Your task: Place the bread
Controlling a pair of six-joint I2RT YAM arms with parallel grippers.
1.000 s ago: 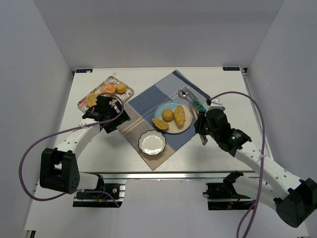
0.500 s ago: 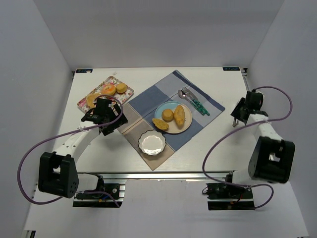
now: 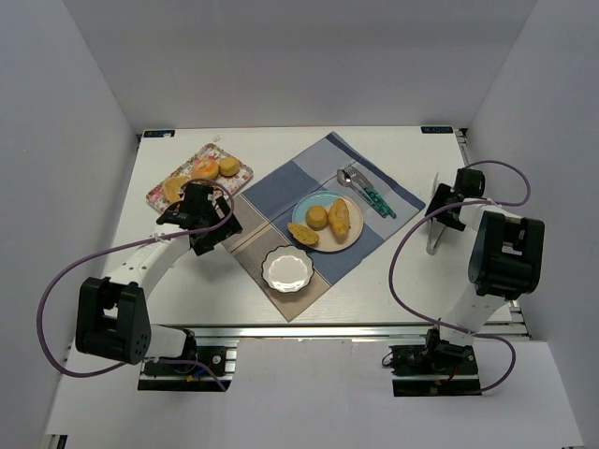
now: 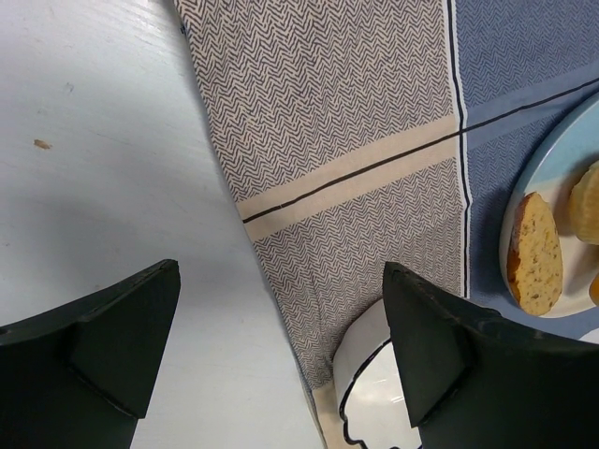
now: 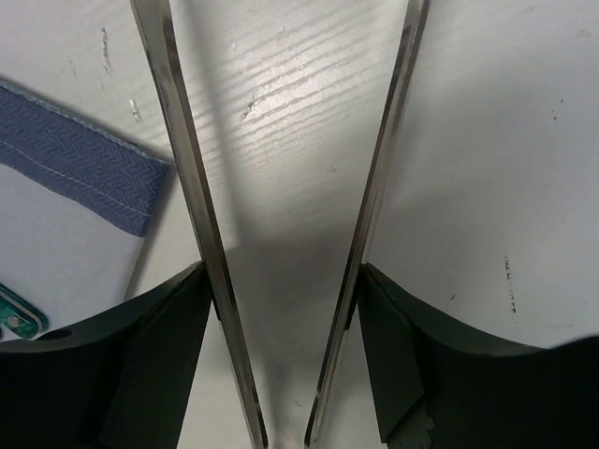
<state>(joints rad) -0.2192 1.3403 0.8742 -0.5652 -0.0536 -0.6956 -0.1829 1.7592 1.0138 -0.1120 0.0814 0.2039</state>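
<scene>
At table's (image 3: 412, 271) right edge, right gripper (image 5: 281, 281) holds tongs (image 5: 192, 187), arms spread, only white tabletop between them. Bread (image 3: 339, 217) lies on plate (image 3: 348, 241) mid-cloth (image 3: 281, 192), more on tray (image 3: 245, 171) near far-left corner. Left gripper (image 4: 281, 281) hovers jaws wide, empty, over cloth's left edge beside bowl (image 3: 286, 269); open tabletop to its left.
</scene>
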